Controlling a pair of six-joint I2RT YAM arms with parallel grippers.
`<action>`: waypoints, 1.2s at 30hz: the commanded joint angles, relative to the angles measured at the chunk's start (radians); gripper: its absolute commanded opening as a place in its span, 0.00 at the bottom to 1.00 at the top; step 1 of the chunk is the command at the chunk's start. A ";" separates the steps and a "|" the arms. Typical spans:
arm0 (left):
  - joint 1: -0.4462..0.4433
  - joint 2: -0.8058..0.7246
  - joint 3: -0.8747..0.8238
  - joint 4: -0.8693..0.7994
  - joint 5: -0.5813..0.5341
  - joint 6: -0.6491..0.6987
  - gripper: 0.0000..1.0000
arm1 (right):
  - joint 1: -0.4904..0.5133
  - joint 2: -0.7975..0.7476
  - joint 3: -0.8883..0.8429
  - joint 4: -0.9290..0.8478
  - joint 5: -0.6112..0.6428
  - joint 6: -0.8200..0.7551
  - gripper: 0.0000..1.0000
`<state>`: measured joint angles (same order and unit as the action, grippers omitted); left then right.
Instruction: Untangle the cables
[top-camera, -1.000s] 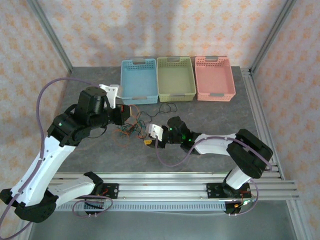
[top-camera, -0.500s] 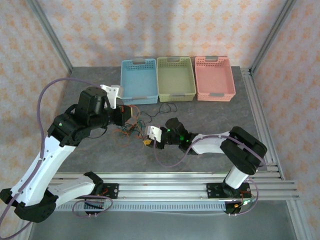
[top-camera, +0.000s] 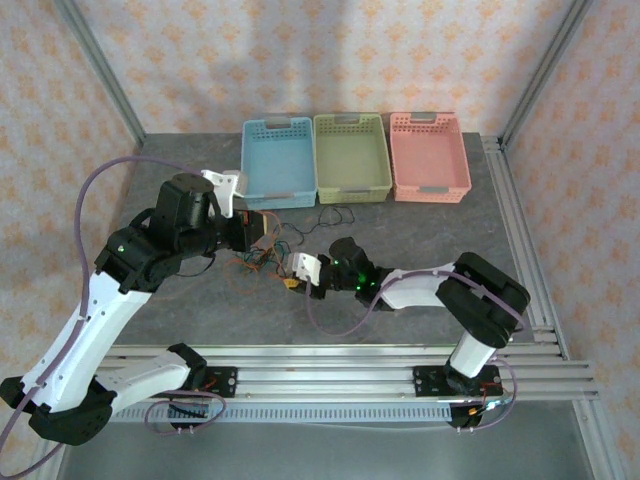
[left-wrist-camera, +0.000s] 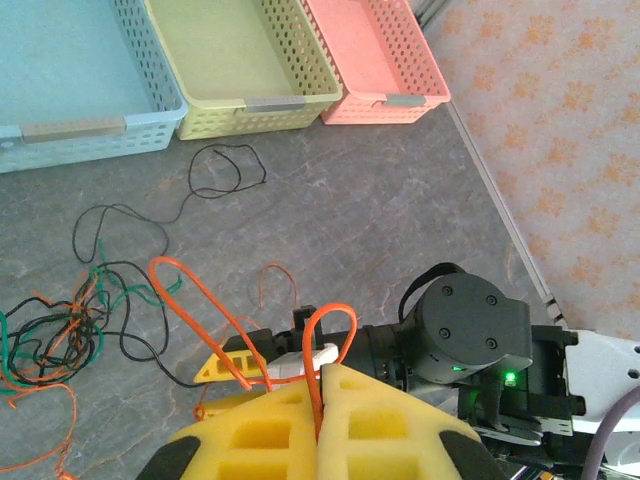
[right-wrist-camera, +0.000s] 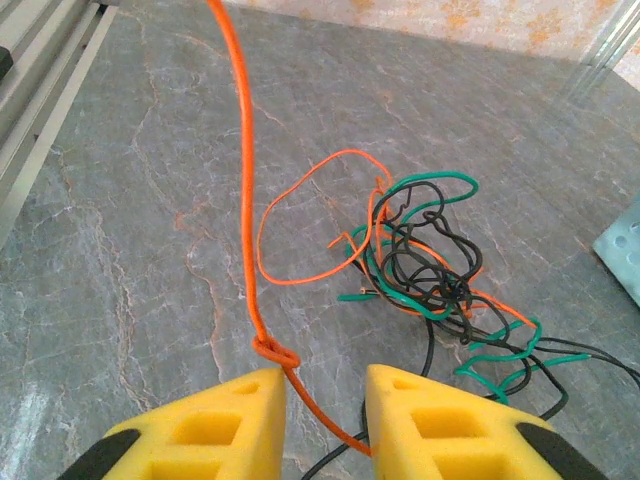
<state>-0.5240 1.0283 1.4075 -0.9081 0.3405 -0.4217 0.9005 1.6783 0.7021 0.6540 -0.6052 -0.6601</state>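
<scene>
Left gripper (left-wrist-camera: 320, 380): yellow pads pressed together, pinching an orange cable (left-wrist-camera: 196, 305) that loops up out of them toward 11 o'clock in the left wrist view.
Right gripper (right-wrist-camera: 325, 378): fingers spread; the same colour of cable runs between the pads, a small knot lying against the inner tip of the left pad.
Cables (top-camera: 262, 258): a knot of black, green and orange wire on the table (top-camera: 440, 235), between the two grippers in the top view and at 9 o'clock from the right gripper.
Loose black cable (left-wrist-camera: 228, 170): one open loop lying apart from the tangle, at 2 o'clock from it, just in front of the green basket (top-camera: 351, 160).
Baskets: blue basket (top-camera: 277, 165), green and pink basket (top-camera: 430, 158) in a row at the table's 12 o'clock edge.
Change over the last second: the right gripper has slid a little toward 9 o'clock, closer to the tangle and the left gripper, and its elbow has followed; the left arm and the tangle lie much as they did.
</scene>
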 joint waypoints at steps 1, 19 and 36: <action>-0.007 0.003 0.026 0.034 0.032 -0.015 0.00 | 0.014 0.019 -0.004 0.040 0.005 -0.034 0.28; -0.007 0.009 0.051 0.024 -0.012 -0.016 0.00 | 0.026 0.015 -0.046 0.102 0.035 -0.053 0.00; 0.351 0.112 -0.022 -0.103 -0.166 0.099 1.00 | -0.053 -0.401 -0.124 -0.206 -0.150 0.497 0.00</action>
<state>-0.1703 1.2495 1.3174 -0.9424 0.2012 -0.3859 0.8700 1.3014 0.5919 0.5297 -0.6529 -0.3099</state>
